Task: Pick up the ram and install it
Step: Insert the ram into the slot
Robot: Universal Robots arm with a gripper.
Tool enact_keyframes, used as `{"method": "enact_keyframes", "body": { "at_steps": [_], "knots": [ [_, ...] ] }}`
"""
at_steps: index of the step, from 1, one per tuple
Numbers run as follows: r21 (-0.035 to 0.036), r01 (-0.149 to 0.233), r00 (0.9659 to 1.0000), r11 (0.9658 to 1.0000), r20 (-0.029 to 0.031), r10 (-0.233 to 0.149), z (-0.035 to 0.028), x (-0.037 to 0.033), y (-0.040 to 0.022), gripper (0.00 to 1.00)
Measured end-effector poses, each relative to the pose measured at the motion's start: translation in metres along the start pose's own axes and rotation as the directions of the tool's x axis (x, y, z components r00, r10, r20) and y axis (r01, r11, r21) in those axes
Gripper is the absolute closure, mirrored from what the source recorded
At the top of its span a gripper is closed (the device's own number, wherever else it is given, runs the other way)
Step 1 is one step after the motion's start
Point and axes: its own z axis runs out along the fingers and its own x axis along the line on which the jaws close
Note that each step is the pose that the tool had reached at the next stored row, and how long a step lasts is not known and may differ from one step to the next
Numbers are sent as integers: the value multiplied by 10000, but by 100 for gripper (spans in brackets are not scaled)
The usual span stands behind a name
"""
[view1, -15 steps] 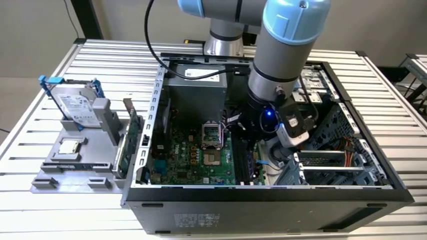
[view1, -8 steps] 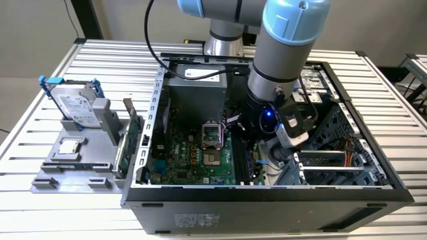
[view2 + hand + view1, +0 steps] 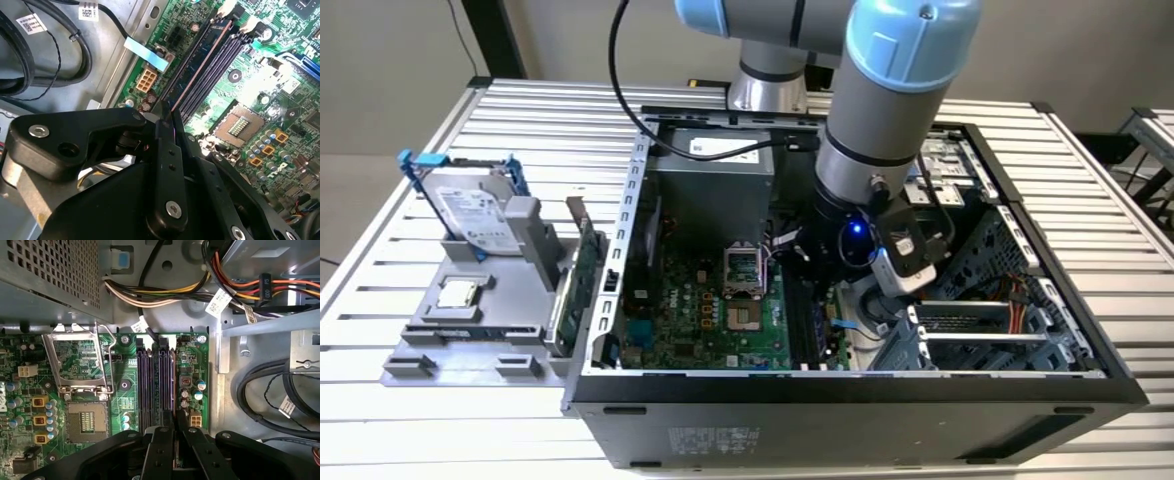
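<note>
Exterior view: a grey and blue robot arm [image 3: 887, 110] reaches down into an open computer case [image 3: 854, 385] lying on a slatted metal table [image 3: 400, 420]; its wrist sits low over the green motherboard [image 3: 700, 320], beside the memory slots.
Gripper: black, two-fingered, seen from behind in both wrist views [image 3: 167, 112] [image 3: 175, 415]; the fingers [image 3: 161, 440] are drawn almost together, with only a narrow gap between them.
Ram: a thin dark blue-black stick [image 3: 192, 62] stands on edge in the line of the slots, one end running in between the fingertips, the other end reaching the pale latch at the far end of the slot row.
Grip: the fingers close on the near end of the ram; whether the stick is fully seated in its slot, I cannot tell.
Memory slots: a row of parallel dark slots [image 3: 150, 385] on the motherboard, just in front of the gripper in the first wrist view.
Processor socket: open and bare, with its metal frame lifted [image 3: 80, 365], next to the slots.
Cables: a bundle of yellow, red and black wires [image 3: 165, 292] runs along the case wall beyond the slots; thick black cables [image 3: 45, 55] curl by the case side.
Parts stand: a grey holder [image 3: 474, 330] on the table at the exterior view's left carries a silver hard drive in a blue frame [image 3: 467, 205] and a green circuit card [image 3: 584, 275] standing on edge.
</note>
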Motion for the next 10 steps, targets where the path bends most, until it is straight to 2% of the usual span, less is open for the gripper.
{"method": "enact_keyframes", "body": {
  "at_steps": [3, 10],
  "knots": [
    [10, 1, 10000, 10000, -20, -1, 1, 0, 0, 100],
    [81, 1, 10000, 10000, -19, -1, -2, 0, 0, 100]
  ]
}}
